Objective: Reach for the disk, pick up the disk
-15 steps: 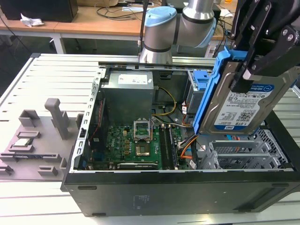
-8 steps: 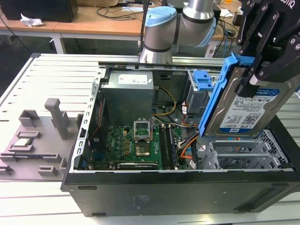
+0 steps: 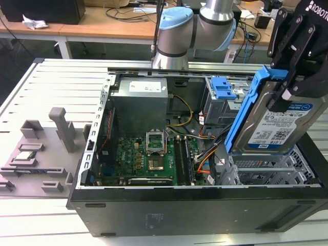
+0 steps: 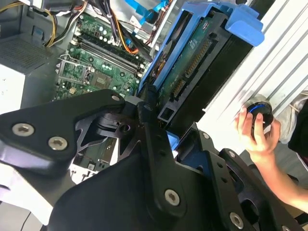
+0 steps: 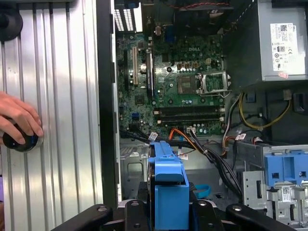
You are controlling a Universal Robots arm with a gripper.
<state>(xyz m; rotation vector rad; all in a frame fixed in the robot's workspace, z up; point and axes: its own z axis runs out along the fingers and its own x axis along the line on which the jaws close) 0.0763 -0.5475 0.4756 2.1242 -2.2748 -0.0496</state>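
Ribbed grey metal forms the workbench (image 3: 61, 77), and an open black computer case (image 3: 195, 215) lies on it with its side off. Nearest in the exterior view, toward that view's right, the black gripper (image 3: 289, 92) is clenched on the disk (image 3: 279, 123), its fingers pressed on the two broad faces. The disk hangs tilted above the grey drive cage (image 3: 266, 171), lifted clear of the case, its blue side bracket (image 3: 245, 110) facing the exterior view's left and its labelled silver face turned to the camera. In the second wrist view the disk (image 4: 192, 72) shows its green circuit side inside the blue frame, held between the gripper (image 4: 159, 125) links.

Deeper in the case sit the green motherboard (image 3: 148, 159) with its bare processor socket, orange and black cables (image 3: 210, 148), a blue latch (image 3: 224, 88) on the far cage, and the grey power supply (image 3: 141, 102). On the exterior view's left, grey fixture blocks (image 3: 46, 138) stand on the bench. Beyond the case rises the arm's silver-and-blue base (image 3: 177, 31), with wooden desks (image 3: 102, 25) behind. A person's hand (image 4: 257, 132) rests on a round black knob (image 4: 260, 113) on the bench beside the case.
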